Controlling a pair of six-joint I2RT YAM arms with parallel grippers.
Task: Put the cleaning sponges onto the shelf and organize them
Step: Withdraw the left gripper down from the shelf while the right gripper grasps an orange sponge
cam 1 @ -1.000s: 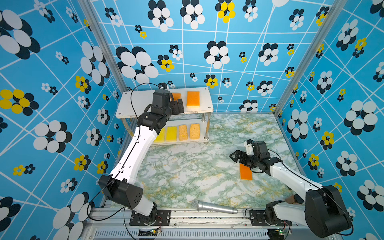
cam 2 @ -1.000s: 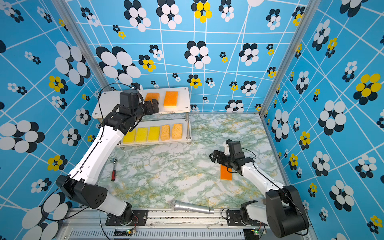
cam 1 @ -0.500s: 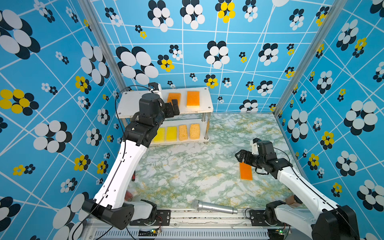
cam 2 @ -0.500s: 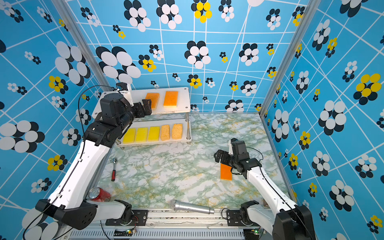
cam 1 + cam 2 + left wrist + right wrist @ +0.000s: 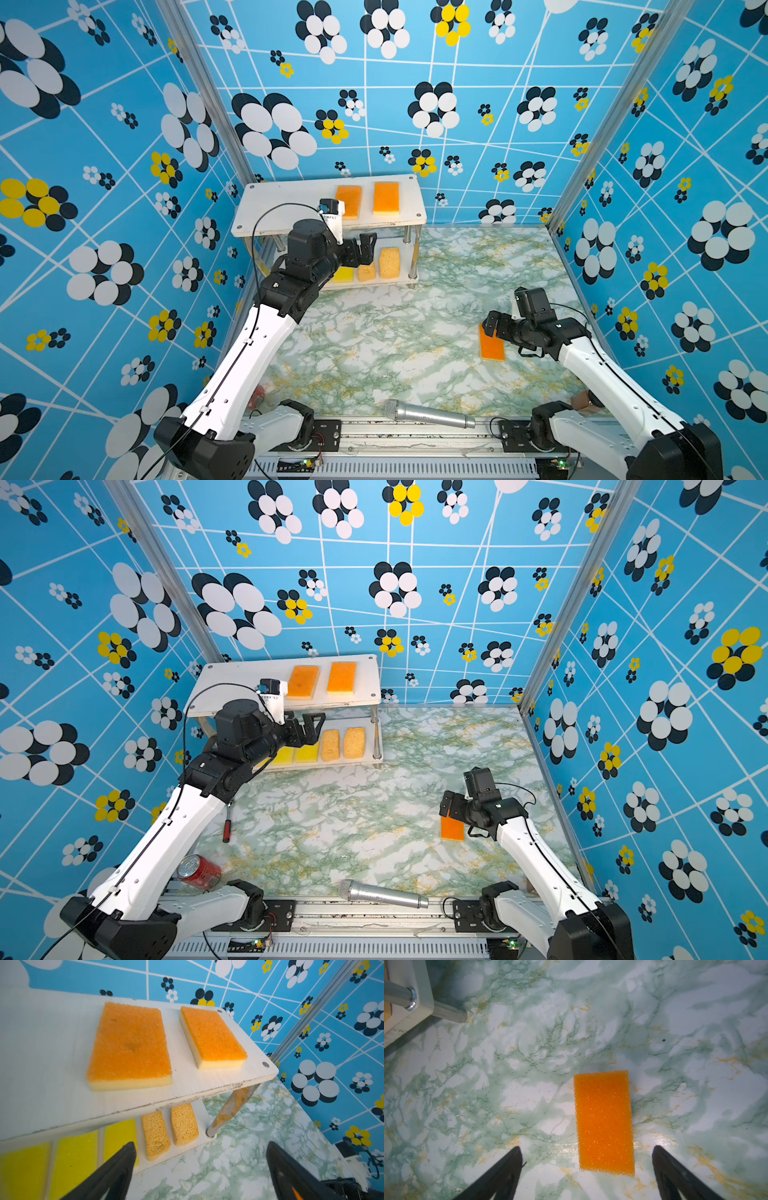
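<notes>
we counted seven sponges (image 5: 128,1043) on shelf (image 5: 257,208) | one orange sponge (image 5: 491,345) lay on table (image 5: 374,332), unplaced | left gripper (image 5: 200,1142) and right gripper (image 5: 586,1147) gaped wide, both empty

White arm links (image 5: 257,345), black joints (image 5: 309,245) — left gripper (image 5: 200,1146) black too, thin black cables (image 5: 184,729)

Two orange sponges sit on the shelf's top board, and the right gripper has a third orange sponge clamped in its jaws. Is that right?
Not clamped: the right wrist view shows the third orange sponge lying flat on the table, the right gripper with jaws open and empty. Two orange sponges do sit on the shelf top board.
</notes>
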